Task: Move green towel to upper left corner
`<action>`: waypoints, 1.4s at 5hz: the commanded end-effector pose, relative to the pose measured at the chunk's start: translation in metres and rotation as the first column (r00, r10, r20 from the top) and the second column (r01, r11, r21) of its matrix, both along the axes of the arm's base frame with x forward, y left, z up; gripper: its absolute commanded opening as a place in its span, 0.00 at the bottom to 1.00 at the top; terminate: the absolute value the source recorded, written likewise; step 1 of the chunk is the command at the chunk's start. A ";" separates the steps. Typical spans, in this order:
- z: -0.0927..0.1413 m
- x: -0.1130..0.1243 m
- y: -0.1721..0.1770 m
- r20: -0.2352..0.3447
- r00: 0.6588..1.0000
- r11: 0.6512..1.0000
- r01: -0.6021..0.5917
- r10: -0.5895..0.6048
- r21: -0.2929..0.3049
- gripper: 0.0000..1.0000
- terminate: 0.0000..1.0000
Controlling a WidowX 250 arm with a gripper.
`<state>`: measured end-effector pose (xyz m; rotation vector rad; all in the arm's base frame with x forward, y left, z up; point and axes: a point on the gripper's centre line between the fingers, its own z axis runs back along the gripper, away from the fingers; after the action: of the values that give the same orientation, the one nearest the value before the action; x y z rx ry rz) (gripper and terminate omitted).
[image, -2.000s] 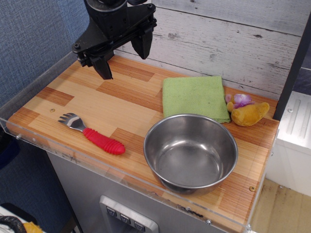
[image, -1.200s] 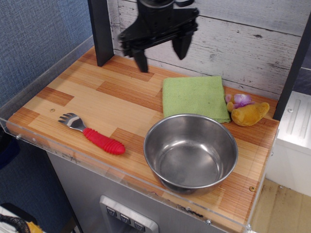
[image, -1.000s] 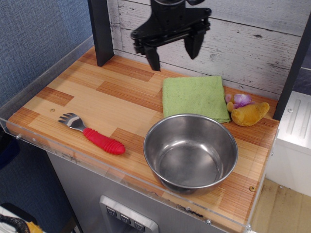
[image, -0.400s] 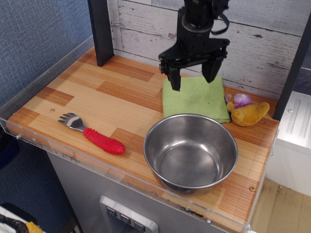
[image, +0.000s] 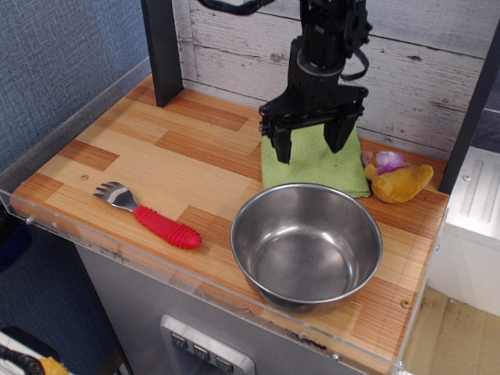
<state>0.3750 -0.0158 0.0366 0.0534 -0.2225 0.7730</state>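
Observation:
The green towel point(image: 312, 166) lies folded flat at the back right of the tabletop, just behind the steel bowl. My black gripper point(image: 311, 149) hangs directly over the towel with its fingers spread apart, one fingertip point(image: 283, 151) at the towel's left edge and the other over its right part. It is open and holds nothing. The upper left corner point(image: 148, 95) of the striped wood tabletop sits by the black vertical post point(image: 162, 48), far to the left of the gripper.
A steel bowl point(image: 306, 246) stands at the front right. A fork with a red handle point(image: 148, 216) lies at the front left. A yellow plush toy with a purple part point(image: 397, 178) sits right of the towel. A clear plastic rim point(image: 74, 117) edges the table.
The gripper has travelled from the upper left corner rightward along the back wall, then lowered over the green towel. It has stayed open. The towel has not moved.

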 end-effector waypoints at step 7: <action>-0.011 -0.003 0.059 -0.018 0.978 0.978 -0.208 0.209 0.033 1.00 0.00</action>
<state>0.3692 0.0413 0.0163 0.1228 -0.1825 0.9749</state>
